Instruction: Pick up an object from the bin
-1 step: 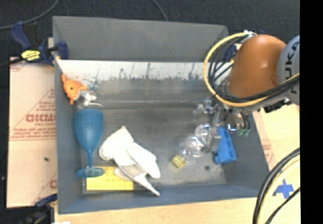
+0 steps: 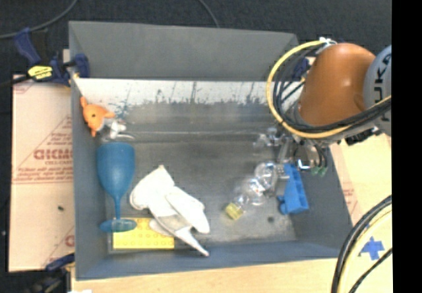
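Note:
My gripper (image 2: 288, 152) hangs low over the right side of the bin, under the arm's orange cover. Just below it lies a blue plastic piece (image 2: 293, 194), close to the right wall. To the lower left of the gripper lies a clear plastic bottle (image 2: 256, 187) with a yellow cap, on its side and pointing down-left. The gripper's lower end overlaps the top of the blue piece and the bottle's clear end; whether it touches either I cannot tell.
A blue wine glass (image 2: 116, 176) lies along the left wall, with an orange fish toy (image 2: 94, 115) above it in the corner. A white glove (image 2: 169, 206) and a yellow flat ruler (image 2: 142, 237) lie at the lower left.

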Robot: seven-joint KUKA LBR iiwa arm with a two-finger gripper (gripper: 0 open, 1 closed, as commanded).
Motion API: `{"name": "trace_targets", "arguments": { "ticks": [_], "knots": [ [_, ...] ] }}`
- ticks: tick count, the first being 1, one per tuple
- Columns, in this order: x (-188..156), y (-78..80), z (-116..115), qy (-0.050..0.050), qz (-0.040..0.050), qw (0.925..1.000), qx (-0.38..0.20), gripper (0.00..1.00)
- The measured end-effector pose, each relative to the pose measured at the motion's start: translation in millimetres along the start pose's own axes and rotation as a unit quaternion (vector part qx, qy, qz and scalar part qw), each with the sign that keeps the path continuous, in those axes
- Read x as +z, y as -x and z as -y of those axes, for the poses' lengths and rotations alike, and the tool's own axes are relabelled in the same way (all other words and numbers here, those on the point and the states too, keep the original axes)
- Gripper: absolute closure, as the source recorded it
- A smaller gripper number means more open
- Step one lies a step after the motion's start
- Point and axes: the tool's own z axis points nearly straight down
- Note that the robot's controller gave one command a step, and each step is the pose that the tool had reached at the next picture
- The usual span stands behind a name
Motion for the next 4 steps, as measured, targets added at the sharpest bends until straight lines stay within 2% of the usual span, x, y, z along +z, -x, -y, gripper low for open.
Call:
{"name": "trace_targets", "arguments": {
  "ticks": [1,2,4],
  "knots": [
    [53.2,8.3,5.7,0.000,0.0008,0.9988,-0.048,0.00],
    [102.5,34.6,16.6,0.000,0.0025,0.9996,0.029,1.00],
    [102.5,34.6,16.7,-0.001,0.0024,0.9996,0.027,1.00]
  ]
}}
